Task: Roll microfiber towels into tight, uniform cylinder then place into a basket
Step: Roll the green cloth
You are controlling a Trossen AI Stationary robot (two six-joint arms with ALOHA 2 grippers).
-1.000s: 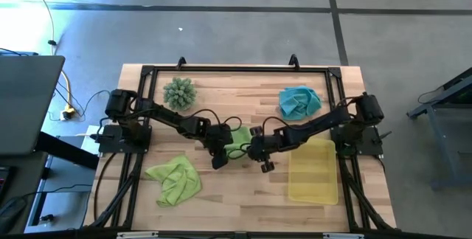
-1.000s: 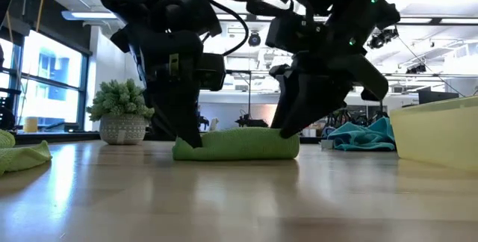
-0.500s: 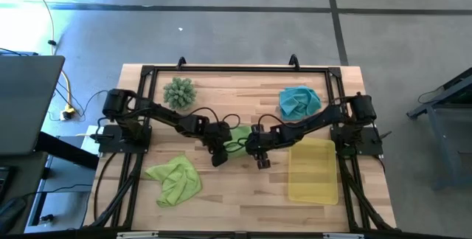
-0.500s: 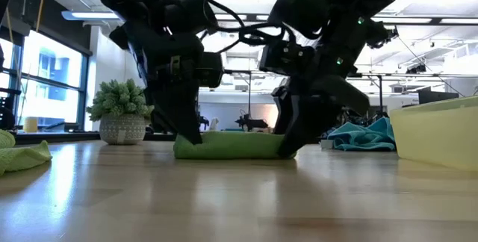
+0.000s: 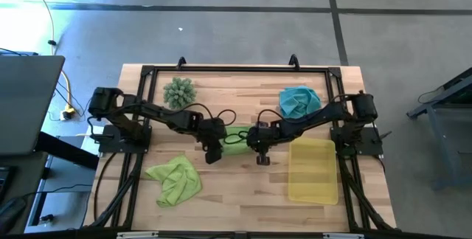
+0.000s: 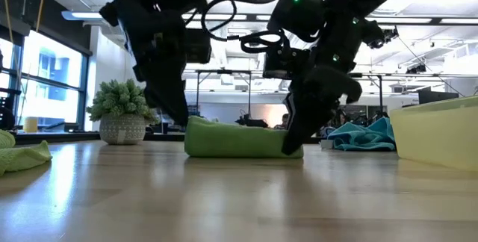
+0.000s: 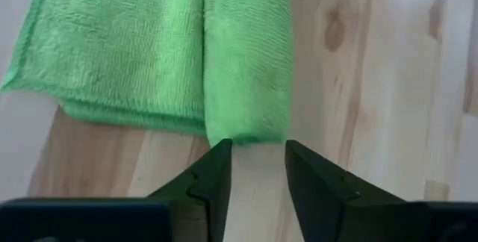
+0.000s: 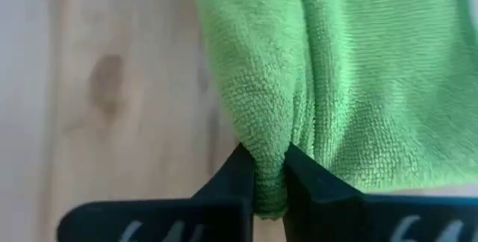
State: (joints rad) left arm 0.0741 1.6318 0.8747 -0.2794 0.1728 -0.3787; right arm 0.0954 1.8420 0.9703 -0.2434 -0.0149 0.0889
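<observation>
A lime green towel lies at the table's middle, one side rolled, the other part flat. My left gripper hangs open just off the roll's left end and a little above it. On the roll's right end my right gripper is shut. A second lime towel lies crumpled at the near left, and a teal towel is heaped at the far right. The yellow basket stands at the near right. My right gripper pinches the right end of the roll between its two fingers. The fingers slant down from above and from the right, roughly along the roll. The roll rests on the table, its cloth bunched between the fingers.
A spiky green plant ball in a pot stands at the far left. A black frame runs round the table's edges. Bare wood lies between the rolled towel and the near edge.
My left gripper has opened, let go of the roll's left end and risen. My right gripper has come down, rolled about its axis and shut on the roll's right end. The roll's left end now stands higher and fuller.
</observation>
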